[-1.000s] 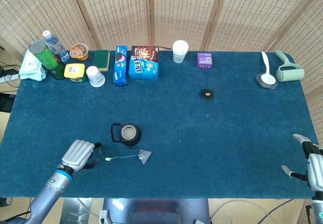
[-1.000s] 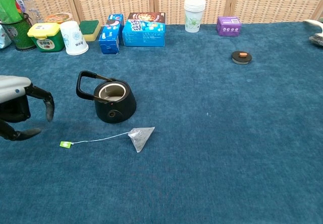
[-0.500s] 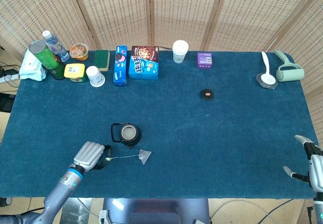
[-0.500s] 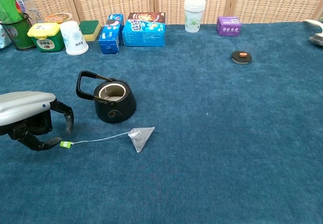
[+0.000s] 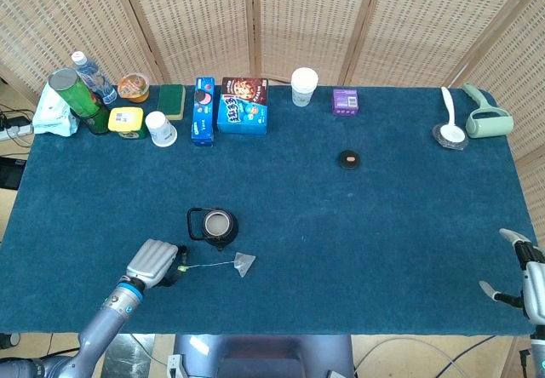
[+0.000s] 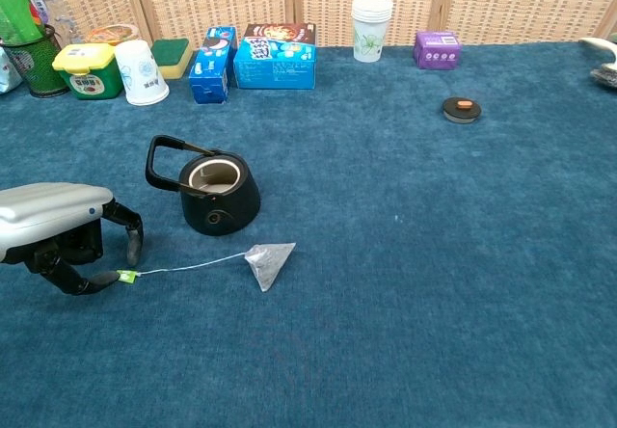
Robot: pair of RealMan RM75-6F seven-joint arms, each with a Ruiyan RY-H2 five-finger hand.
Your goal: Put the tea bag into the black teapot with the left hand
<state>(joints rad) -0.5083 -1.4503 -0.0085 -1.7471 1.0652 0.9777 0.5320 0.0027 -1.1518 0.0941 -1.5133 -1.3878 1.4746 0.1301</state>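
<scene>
Left hand (image 6: 60, 235) is settling at the green paper tag (image 6: 126, 276) on the end of the tea bag's string; a second ago it was hanging well off to the left of the tag, and half a second ago it was arriving at it, so the reach is now giving way to the pinch; in the chest view the thumb tip is lying at the tag and a finger is curving down just above it, with a gap between them showing, so I am judging the hand as not yet gripping; whether the thumb is truly touching the tag I cannot tell. The tea bag (image 6: 269, 260) is lying flat on the cloth, right of the tag and just in front of the black teapot (image 6: 220, 195), which is standing upright with its mouth uncovered; neither is shifting across the pictures, so the lift and the drop into the pot are both still ahead. The teapot lid (image 6: 462, 109) is sitting well apart, far to the right. The right hand (image 5: 526, 277) is idling at the near right corner, fingers spread and holding nothing.

The table (image 5: 375, 250) is wearing a dark blue cloth; along its far edge are standing a blue biscuit box (image 5: 243, 104), a paper cup (image 5: 304, 85), a purple box (image 5: 345, 100) and a white-handled scrubbing brush; woven cane screens (image 5: 306, 16) are closing off the room behind.
</scene>
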